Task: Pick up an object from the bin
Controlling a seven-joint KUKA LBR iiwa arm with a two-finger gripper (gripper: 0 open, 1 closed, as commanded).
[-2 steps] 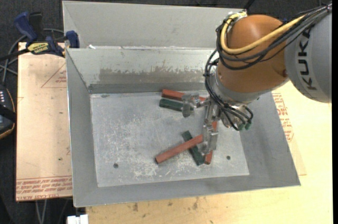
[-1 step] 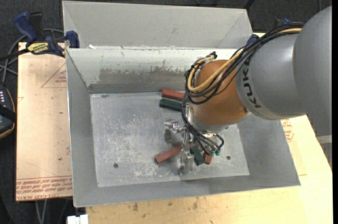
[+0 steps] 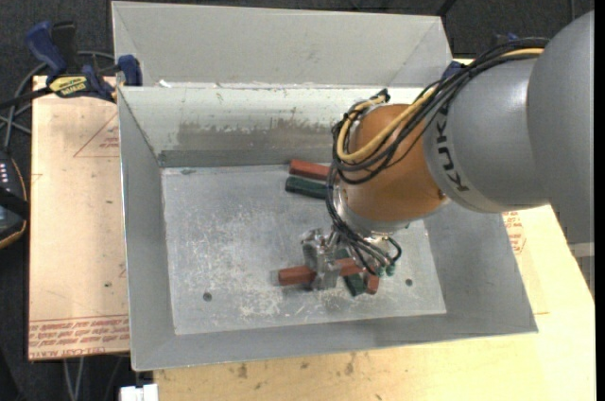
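My gripper [image 3: 326,276] reaches down to the bin floor near the front middle, under the orange wrist cover. A small reddish-brown block [image 3: 294,276] lies on the floor just left of its metal fingers, touching or nearly touching them. A dark green block with a red piece beside it [image 3: 362,281] lies just right of the fingers. Whether either block sits between the fingers is hidden by the gripper body.
Near the back wall lie a reddish-brown stick [image 3: 308,169] and a dark green stick [image 3: 304,186], side by side and partly hidden under the wrist cover. The left half of the bin floor is bare metal.
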